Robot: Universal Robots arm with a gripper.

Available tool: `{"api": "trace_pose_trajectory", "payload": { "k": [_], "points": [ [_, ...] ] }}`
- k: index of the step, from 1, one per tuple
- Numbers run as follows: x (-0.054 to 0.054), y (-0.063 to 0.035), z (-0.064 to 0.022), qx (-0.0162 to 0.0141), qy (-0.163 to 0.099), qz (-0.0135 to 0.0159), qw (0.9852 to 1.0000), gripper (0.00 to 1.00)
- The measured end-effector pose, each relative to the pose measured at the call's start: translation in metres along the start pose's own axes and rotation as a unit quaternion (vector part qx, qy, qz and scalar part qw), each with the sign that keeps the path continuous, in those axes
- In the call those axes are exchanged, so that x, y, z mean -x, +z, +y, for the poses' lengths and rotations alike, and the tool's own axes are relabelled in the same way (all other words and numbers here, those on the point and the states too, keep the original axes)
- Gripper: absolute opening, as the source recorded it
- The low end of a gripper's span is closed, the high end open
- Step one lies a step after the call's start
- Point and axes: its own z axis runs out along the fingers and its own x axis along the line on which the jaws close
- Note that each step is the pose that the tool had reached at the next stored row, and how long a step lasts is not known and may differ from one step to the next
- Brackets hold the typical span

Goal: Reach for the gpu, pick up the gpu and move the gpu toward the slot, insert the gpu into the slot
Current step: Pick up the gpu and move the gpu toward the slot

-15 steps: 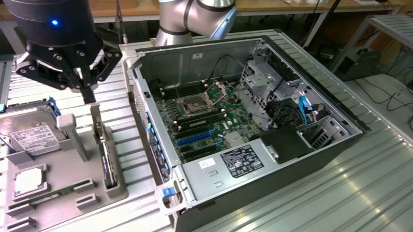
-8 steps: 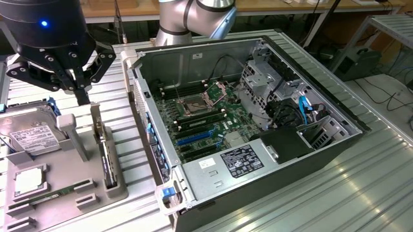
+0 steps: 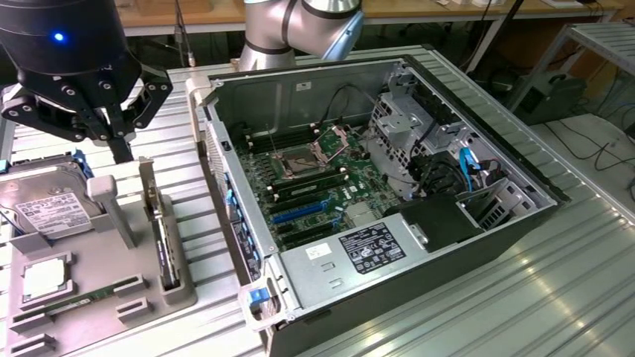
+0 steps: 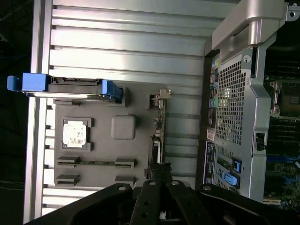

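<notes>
From my console the gripper (image 3: 119,152) hangs above the grey tray (image 3: 109,260) on the exterior view's left, with its fingers drawn close together and nothing between them. The gpu (image 3: 163,245) is untouched. It stands on its thin edge in a groove along the side of the tray nearest the computer case (image 3: 417,67), with its metal bracket at the end by the hard drive (image 3: 44,204).

What matters here is that the card lies straight below the tool, not off to one side. In the wrist view the gripper (image 4: 158,169) sits right on the line of the gpu (image 4: 159,136), over the end away from the bracket. The card's long axis runs straight out from between the fingertips, so I judge that the fingers' closing line crosses the card's flat faces squarely.

The gap between tool and card looks mostly vertical, though I can't tell its size from either view.

The slot (image 3: 297,213) is the bright blue strip on the green board inside the case, well apart from the tray toward the exterior view's right. Its length looks roughly crosswise to the way the card lies now
</notes>
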Motion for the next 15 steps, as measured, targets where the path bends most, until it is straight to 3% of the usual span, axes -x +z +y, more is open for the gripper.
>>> {"api": "trace_pose_trajectory", "payload": {
  "k": [8, 10, 13, 14, 15],
  "points": [
    [0.0, 0.0, 0.0, 0.0, 0.0, 0.0, 1.0, 0.11],
    [0.0, 0.0, 0.0, 0.0, 0.0, 0.0, 1.0, 0.24],
    [0.0, 0.0, 0.0, 0.0, 0.0, 0.0, 1.0, 0.3],
    [0.0, 0.0, 0.0, 0.0, 0.0, 0.0, 1.0, 0.36],
    [0.0, 0.0, 0.0, 0.0, 0.0, 0.0, 1.0, 0.48]
  ]
}}
